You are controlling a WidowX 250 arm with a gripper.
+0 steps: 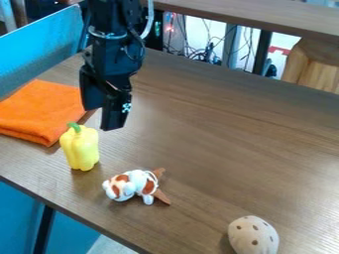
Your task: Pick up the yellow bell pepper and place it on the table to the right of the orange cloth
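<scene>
The black gripper (104, 119) hangs at the upper left over the table, its two fingers pointing down and spread apart, with nothing seen between them. Just below and to the left of it stands a yellow bell pepper (81, 150) with a green stem, upright on the wood. Right of the pepper and nearer the front edge lies a small white and brown plush animal (136, 185). A folded orange cloth (45, 110) lies at the left, behind the pepper. Toward the bottom right is a beige egg-shaped object with brown spots (253, 236).
The brown wooden table (232, 134) has its front edge running diagonally from the left to the bottom. A blue panel (41, 47) borders the back left. Behind the table are a raised wooden shelf (265, 19), cables and a light wooden object (313, 65).
</scene>
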